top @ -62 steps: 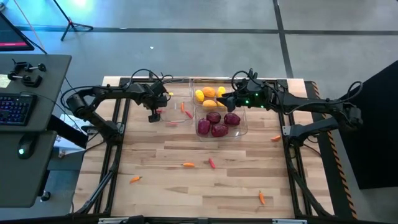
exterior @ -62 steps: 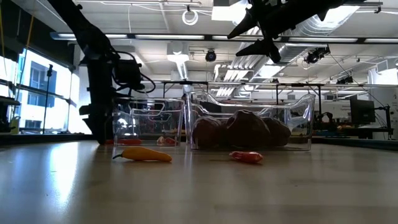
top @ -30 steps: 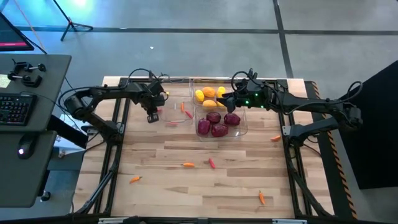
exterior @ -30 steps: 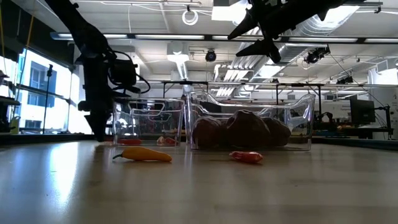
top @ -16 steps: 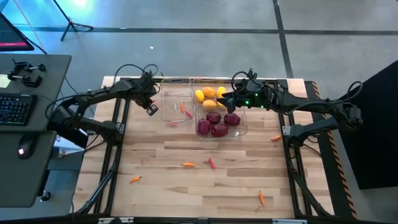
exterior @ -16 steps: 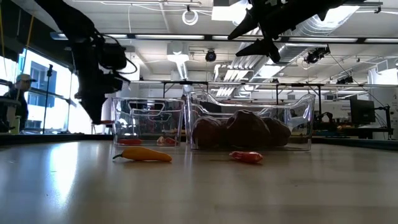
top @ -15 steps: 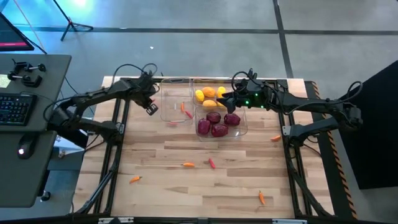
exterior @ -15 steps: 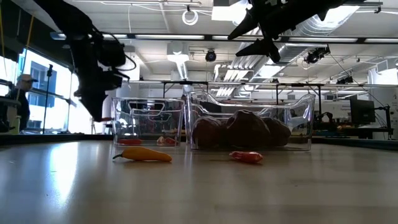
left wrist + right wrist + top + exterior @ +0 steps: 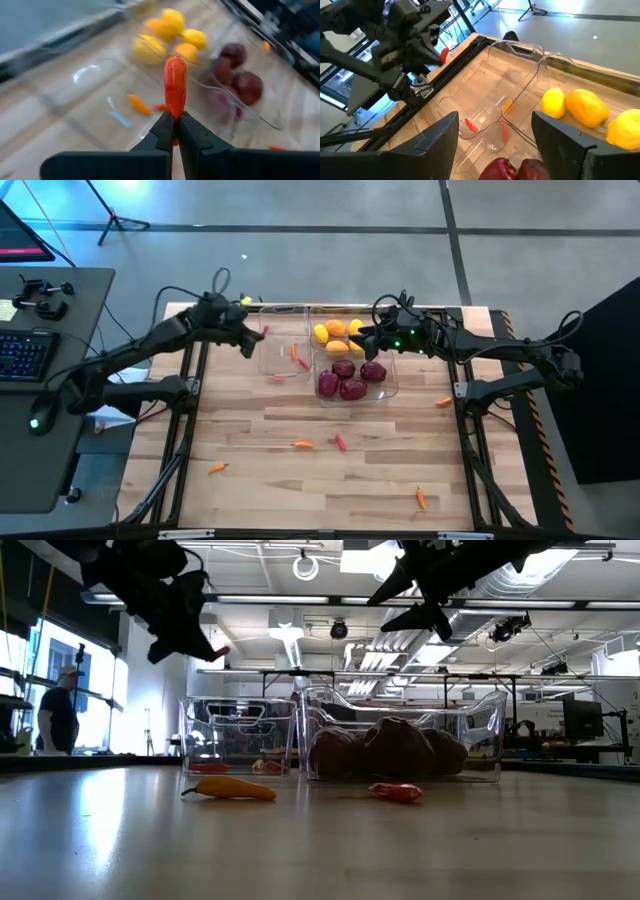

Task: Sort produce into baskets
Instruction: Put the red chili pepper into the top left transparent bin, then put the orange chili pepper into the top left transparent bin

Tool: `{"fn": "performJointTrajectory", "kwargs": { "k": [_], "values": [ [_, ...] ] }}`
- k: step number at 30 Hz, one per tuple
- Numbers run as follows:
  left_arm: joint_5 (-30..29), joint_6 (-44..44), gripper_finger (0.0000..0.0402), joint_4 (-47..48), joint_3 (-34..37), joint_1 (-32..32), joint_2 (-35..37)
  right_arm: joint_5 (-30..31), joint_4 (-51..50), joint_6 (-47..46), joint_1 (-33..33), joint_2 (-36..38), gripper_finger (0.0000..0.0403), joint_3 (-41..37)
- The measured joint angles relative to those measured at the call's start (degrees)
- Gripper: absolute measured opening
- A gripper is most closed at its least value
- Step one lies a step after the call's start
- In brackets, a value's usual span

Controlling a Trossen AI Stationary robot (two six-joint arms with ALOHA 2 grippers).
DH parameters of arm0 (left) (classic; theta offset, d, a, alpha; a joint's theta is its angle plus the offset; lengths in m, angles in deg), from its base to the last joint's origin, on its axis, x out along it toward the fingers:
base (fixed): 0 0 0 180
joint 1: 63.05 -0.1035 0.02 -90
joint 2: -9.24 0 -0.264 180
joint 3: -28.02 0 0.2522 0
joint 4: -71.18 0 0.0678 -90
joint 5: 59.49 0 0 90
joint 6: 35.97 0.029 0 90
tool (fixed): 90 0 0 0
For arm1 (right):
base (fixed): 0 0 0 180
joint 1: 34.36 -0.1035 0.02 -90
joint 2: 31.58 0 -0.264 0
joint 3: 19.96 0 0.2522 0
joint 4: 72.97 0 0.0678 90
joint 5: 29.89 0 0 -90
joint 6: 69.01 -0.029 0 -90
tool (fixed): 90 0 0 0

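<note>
Up off the boards since a moment ago, the left gripper (image 9: 174, 131) has lifted from beside the left basket and now hangs in the air just left of the left basket (image 9: 283, 350), carrying a small red pepper (image 9: 175, 87). Its two fingers are pinched shut on the lower end of the pepper, which sticks straight out past the fingertips toward the baskets. From table height the pepper's red tip (image 9: 219, 652) shows above the basket's rim.

Inside that clear left basket lie a few slim peppers (image 9: 297, 357), red and orange. The neighbouring basket (image 9: 352, 330) holds yellow and orange fruits (image 9: 338, 330), and the one in front of it (image 9: 390, 385) the dark red-purple rounds (image 9: 349, 380).

The right gripper (image 9: 366, 337) has not shifted; it hovers above the fruit baskets with its fingers spread wide and nothing between them.

Out on the wooden table (image 9: 330, 480) more peppers lie loose: an orange one (image 9: 302, 445) and a red one (image 9: 340, 442) near the middle, another orange one (image 9: 216, 469) toward the front left, one (image 9: 421, 498) front right and one (image 9: 443, 402) by the right edge. A person (image 9: 59, 710) stands in the room beyond.
</note>
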Motion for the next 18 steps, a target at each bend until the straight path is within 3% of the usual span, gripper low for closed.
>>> {"fn": "performJointTrajectory", "kwargs": {
  "k": [5,13,18],
  "values": [
    [-0.89,0.26,0.0037,-2.89,0.00,4.89,-2.78,-0.55,0.00,0.43,0.00,0.00,0.0240,0.00],
    [0.23,-3.94,0.0175,-5.44,-1.40,5.09,-2.90,-1.44,-0.02,1.08,0.00,0.00,0.0240,0.00],
    [9.88,-9.28,0.0232,-5.22,-5.49,9.78,-2.95,-1.44,-0.02,1.92,0.00,0.00,0.0240,0.00]
  ]
}}
